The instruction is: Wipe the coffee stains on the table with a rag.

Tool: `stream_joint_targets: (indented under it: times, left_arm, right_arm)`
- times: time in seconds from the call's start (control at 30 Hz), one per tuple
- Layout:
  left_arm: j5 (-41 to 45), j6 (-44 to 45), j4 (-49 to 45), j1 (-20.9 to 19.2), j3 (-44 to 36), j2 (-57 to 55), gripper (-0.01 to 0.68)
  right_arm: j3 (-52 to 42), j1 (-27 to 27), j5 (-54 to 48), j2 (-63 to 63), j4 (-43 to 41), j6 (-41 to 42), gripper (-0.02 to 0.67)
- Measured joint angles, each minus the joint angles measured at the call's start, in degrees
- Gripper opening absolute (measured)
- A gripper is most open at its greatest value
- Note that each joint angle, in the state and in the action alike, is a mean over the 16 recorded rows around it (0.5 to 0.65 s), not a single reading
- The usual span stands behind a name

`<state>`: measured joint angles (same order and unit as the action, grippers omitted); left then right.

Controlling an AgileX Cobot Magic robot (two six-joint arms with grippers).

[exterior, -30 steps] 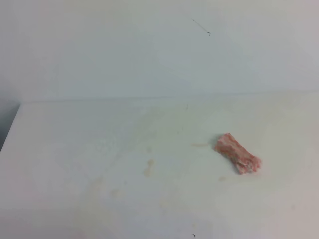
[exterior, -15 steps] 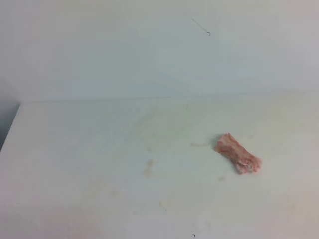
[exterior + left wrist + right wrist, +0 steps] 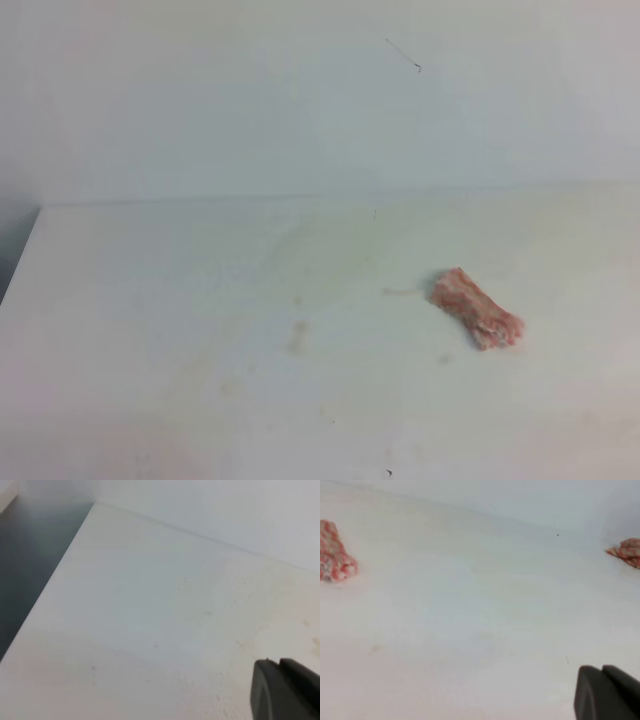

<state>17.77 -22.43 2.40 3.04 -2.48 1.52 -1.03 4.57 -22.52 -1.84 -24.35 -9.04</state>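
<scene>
No wiping yet: the rag [image 3: 477, 308] lies alone right of center on the table [image 3: 150, 300]. Your right gripper [image 3: 607, 692] is closed and empty; the left I can't tell. Next, you open up, reach the rag, then rub the stains [image 3: 298, 337] at center.

Bright, flat, diffuse light; washed-out whites, hardly any shadows. All views soft, grainy; wrist views blurrier, low contrast.

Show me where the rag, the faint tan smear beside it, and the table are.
rag [image 3: 477, 308], exterior high view, middle of the wad.
tan smear [image 3: 400, 292], exterior high view, its centre.
table [image 3: 150, 300], exterior high view, bare white top.
</scene>
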Motion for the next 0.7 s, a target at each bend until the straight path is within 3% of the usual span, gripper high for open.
stream_joint_targets:
  times: [0.33,0.7]
  left_arm:
    - [0.0,0.0,0.0,0.0,0.0,0.0,0.001]
    - [0.0,0.0,0.0,0.0,0.0,0.0,0.001]
  right_arm:
    - [-0.1,0.0,1.1,0.1,4.3,1.7,-0.001]
    - [-0.6,0.0,4.7,0.1,18.7,5.7,-0.001]
